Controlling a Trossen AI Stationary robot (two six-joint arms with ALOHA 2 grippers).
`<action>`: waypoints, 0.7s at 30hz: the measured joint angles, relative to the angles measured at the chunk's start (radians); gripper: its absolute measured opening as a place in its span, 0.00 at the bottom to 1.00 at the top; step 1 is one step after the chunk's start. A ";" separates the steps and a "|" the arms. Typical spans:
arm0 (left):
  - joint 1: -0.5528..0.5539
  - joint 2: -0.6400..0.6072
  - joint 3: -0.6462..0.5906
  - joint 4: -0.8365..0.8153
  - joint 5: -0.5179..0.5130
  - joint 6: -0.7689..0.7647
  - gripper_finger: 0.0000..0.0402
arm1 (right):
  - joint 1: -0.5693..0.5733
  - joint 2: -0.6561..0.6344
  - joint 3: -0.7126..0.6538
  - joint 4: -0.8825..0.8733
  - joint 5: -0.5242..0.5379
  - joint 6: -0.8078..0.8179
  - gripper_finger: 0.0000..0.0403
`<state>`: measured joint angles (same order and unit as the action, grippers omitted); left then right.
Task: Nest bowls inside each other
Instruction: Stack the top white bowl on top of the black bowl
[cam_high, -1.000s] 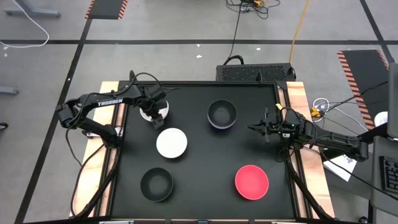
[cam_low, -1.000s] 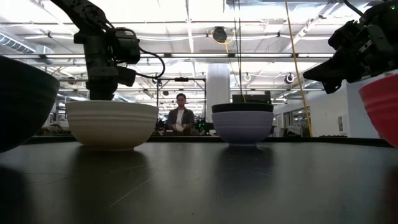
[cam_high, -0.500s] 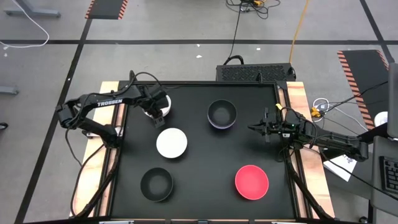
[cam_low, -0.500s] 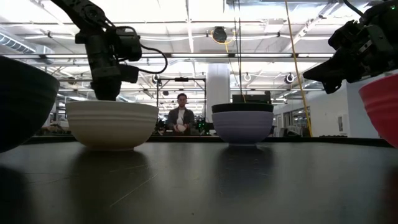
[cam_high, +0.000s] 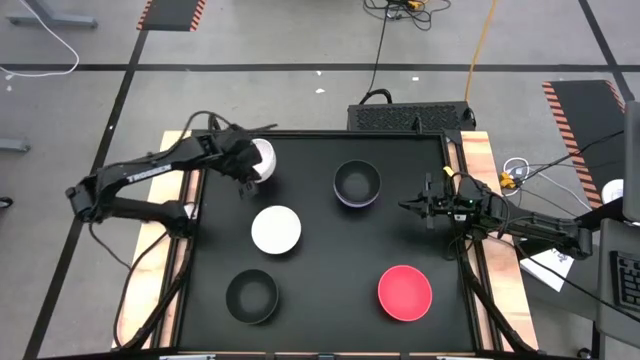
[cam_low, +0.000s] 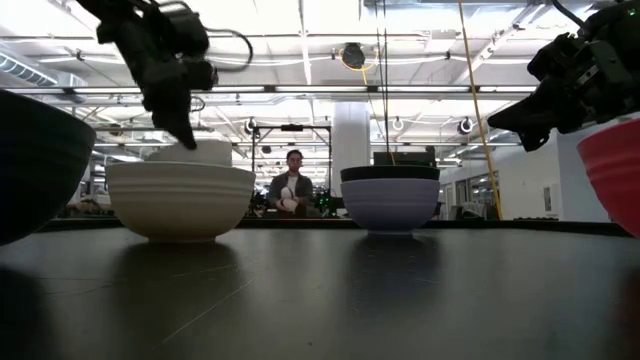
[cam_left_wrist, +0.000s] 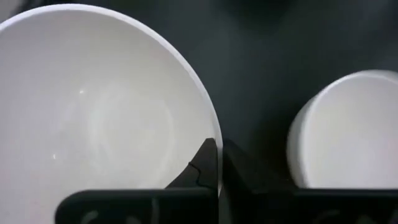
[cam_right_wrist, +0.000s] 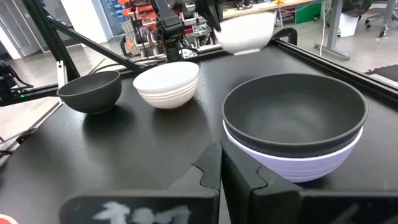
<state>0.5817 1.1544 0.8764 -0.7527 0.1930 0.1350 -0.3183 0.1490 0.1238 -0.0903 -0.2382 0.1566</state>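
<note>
- Bowls: six on black table (cam_high: 330, 300) – one white, lifted; one white on the mat; black nested in purple; lone black; red.
- Lifted white bowl (cam_high: 261, 158) at far-left part of table, held clear of the surface & tilted; left gripper (cam_high: 250, 170) pinches its rim, one finger inside, one outside (left wrist view shows rim between the fingertips).
- In right wrist view this bowl (cam_right_wrist: 246, 32) hangs above the far edge, beyond the others.
- 2nd white bowl (cam_high: 276, 229) sits upright near table centre, just beside and nearer than the lifted one; not touching it. Low view: it (cam_low: 180, 200) is in front, lifted bowl's rim peeks over it.
- Black bowl (cam_high: 357, 181) sits inside purple bowl (cam_right_wrist: 292, 163), far-centre of table; purple shows only as a rim/band under the black.
- Other black bowl (cam_high: 252, 296) alone at near-left, upright.
- Red bowl (cam_high: 405, 292) near-right, upright, well apart from the rest.
- Right gripper (cam_high: 411, 206) hovers off the surface at right side of table, between the nested pair & red bowl; fingers pressed together, holding nothing.
- Person (cam_low: 291, 186) stands in the room beyond the table, seen in low view.
</note>
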 joint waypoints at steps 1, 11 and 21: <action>-0.002 -0.022 0.000 0.008 0.007 -0.007 0.01 | 0.000 0.000 0.000 0.000 0.000 0.000 0.00; -0.079 -0.197 0.000 0.062 0.015 -0.064 0.01 | 0.000 0.000 0.000 0.002 0.000 0.008 0.00; -0.254 -0.329 0.000 0.064 -0.079 -0.147 0.01 | 0.000 0.000 0.000 0.002 0.000 0.008 0.00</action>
<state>0.3280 0.8258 0.8768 -0.6888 0.1138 -0.0123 -0.3180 0.1490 0.1238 -0.0883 -0.2382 0.1642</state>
